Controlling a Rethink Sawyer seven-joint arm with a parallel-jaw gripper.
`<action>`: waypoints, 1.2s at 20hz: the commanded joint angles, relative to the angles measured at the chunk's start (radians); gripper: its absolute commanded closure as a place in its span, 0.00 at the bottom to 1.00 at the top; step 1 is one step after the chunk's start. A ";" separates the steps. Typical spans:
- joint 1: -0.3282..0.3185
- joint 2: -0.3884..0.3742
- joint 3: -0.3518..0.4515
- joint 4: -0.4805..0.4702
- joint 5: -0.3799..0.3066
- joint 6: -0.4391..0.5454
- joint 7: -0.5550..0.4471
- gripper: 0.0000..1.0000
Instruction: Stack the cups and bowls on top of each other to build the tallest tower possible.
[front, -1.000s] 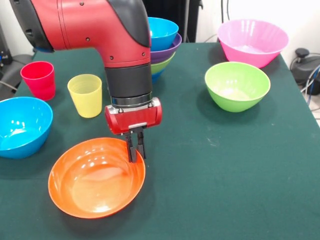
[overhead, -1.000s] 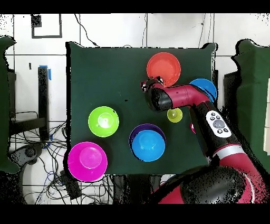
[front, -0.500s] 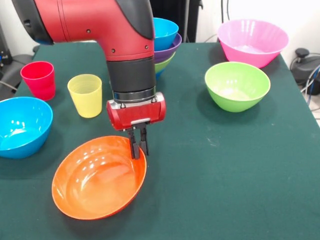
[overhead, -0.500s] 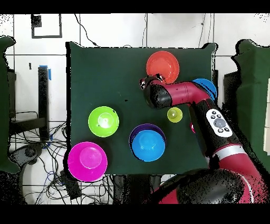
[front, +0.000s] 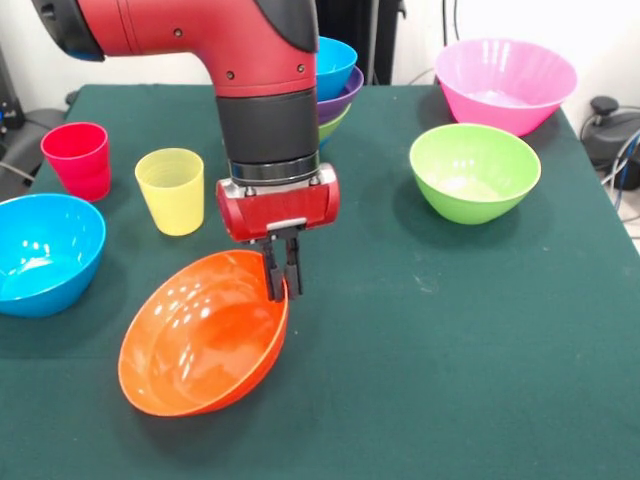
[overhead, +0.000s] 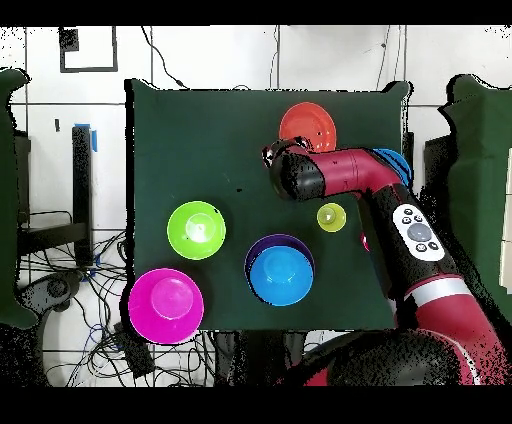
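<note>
My gripper (front: 281, 285) (overhead: 282, 152) is shut on the right rim of the orange bowl (front: 205, 335) (overhead: 308, 124), which hangs tilted with its far edge lifted off the cloth. Behind the arm stands the tower (front: 335, 85) (overhead: 280, 269), a light blue bowl over purple and lime green ones. The yellow cup (front: 171, 190) (overhead: 331, 216) and the red cup (front: 78, 158) stand upright at the left. A light blue bowl (front: 42, 252) (overhead: 392, 162) sits at the left edge. A lime green bowl (front: 474, 171) (overhead: 196, 229) and the big pink bowl (front: 505, 82) (overhead: 166, 305) sit at the right.
The green table cloth (front: 450, 330) ends close behind the pink bowl and at the right. Cables and a black device (front: 610, 125) lie past the right edge.
The gripper has risen and shifted slightly right with the orange bowl's rim held, tipping the bowl up from nearly flat to steeply tilted.
</note>
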 joint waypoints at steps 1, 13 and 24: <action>0.041 -0.007 0.008 0.047 0.016 0.128 -0.066 1.00; 0.054 -0.021 0.006 0.035 0.041 0.167 -0.074 1.00; 0.057 -0.068 0.023 0.038 0.081 0.224 -0.082 1.00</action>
